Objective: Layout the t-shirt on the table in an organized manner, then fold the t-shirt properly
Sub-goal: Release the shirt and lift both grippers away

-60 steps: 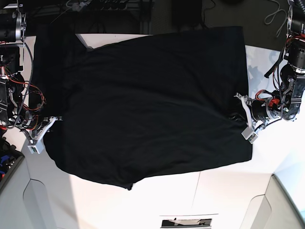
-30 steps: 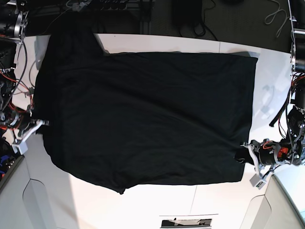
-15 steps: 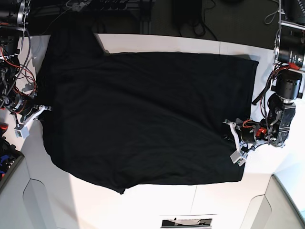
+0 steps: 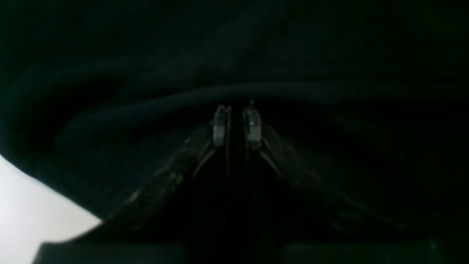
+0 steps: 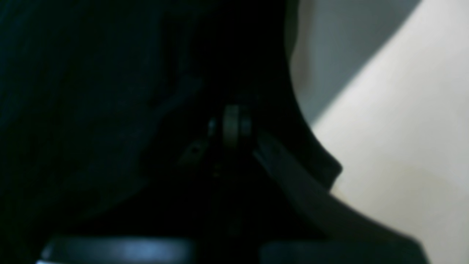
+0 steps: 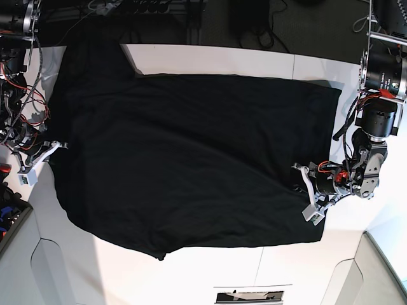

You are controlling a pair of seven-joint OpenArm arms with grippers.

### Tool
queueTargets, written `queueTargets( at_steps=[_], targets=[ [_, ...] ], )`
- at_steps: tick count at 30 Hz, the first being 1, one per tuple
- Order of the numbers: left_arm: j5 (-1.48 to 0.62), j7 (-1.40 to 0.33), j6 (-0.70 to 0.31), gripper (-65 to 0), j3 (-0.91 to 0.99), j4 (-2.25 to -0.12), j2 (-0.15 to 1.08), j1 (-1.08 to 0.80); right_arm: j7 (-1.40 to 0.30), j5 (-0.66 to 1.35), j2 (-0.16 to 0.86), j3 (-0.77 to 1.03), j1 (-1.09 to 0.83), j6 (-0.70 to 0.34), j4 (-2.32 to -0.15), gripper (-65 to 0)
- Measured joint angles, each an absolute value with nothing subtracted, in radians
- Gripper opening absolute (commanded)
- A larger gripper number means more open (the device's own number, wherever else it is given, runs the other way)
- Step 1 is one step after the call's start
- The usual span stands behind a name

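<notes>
Left claw [image 6: 304,190] sits at 3 o'clock in the base view, clenched on the hem of the t-shirt [image 6: 191,152]; the left wrist view shows its two pale fingertips [image 4: 221,126] nearly together with a ridge of black cloth bunched just past them. Right claw [image 6: 56,147] at 9 o'clock is clamped tight on the opposite edge; in the right wrist view its tips are pressed together and half buried in dark fabric.

T-shirt: soft matte black cloth, spread roughly rectangular across the middle of the surface [image 6: 222,60], plain side up. One sleeve flap runs up toward 11 o'clock. Bottom edge curves and sags to a small point near 6–7 o'clock. Shallow wrinkles fan out from the left claw's grip.

Surface: smooth white, glossy, thin dark seam visible at 6 o'clock below the shirt. White moulded corner panels [image 6: 54,273] at 5 and 7 o'clock. Beyond 12 o'clock the room is dark, with loose cables [image 6: 146,7].
</notes>
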State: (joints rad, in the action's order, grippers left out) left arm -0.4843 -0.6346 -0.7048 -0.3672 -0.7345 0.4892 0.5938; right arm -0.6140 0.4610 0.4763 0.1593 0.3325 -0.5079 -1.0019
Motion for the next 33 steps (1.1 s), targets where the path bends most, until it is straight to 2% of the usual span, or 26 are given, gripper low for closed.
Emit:
queueTargets(
  at_steps=[8,13,18,25,33],
  targets=[
    [-0.477,-0.642,-0.704,-57.4,-0.368,-0.729,0.48,0.609,-0.627,0.427,0.476,0.152,0.377,-0.5,-0.995,-65.0],
    [-0.575,-0.768,-0.702,-57.4,-0.373,-0.774,0.504,0.638,-0.632,0.428,0.479,0.152,0.397,-0.498,-1.002,-65.0],
    [-0.784,-0.897,-0.696,-57.4,-0.373,-0.981,0.611,0.64,-0.704,0.465,0.483,0.207,0.363,-0.49,-1.135,-65.0],
    [-0.888,-0.964,-0.696,-57.4,-0.374,-1.124,0.768,0.532,-0.79,0.55,0.484,0.263,0.276,-0.497,-1.313,-65.0],
    [-0.971,-0.997,-0.698,-52.5,-0.331,-1.348,0.913,0.279,-0.84,0.612,0.478,0.466,-0.031,-0.489,-1.568,-65.0]
  ],
)
